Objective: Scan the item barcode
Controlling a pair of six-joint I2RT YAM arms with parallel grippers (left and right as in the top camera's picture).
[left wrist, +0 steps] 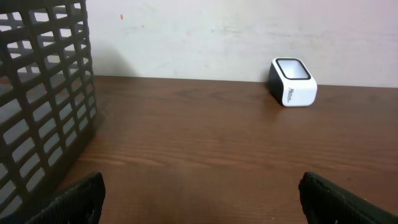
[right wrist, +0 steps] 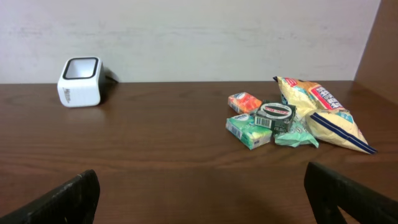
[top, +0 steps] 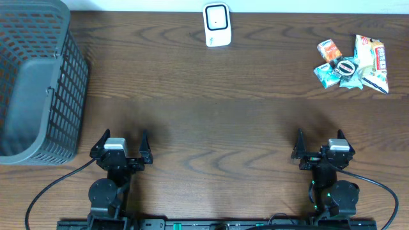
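Note:
A white barcode scanner (top: 217, 25) with a dark window stands at the far middle edge of the wooden table; it shows too as the scanner (left wrist: 293, 81) and the scanner (right wrist: 79, 81). Several snack items (top: 353, 62) lie in a heap at the far right: a yellow chip bag (right wrist: 323, 112), a green pack (right wrist: 249, 130), an orange pack (right wrist: 244, 102) and a dark round tin (right wrist: 275, 115). My left gripper (top: 121, 145) rests open near the front left, nothing between its fingers. My right gripper (top: 321, 142) stands open near the front right, far from the items.
A grey plastic mesh basket (top: 35, 83) fills the far left of the table, its wall close on the left in the left wrist view (left wrist: 43, 106). A pale wall runs behind the table's far edge.

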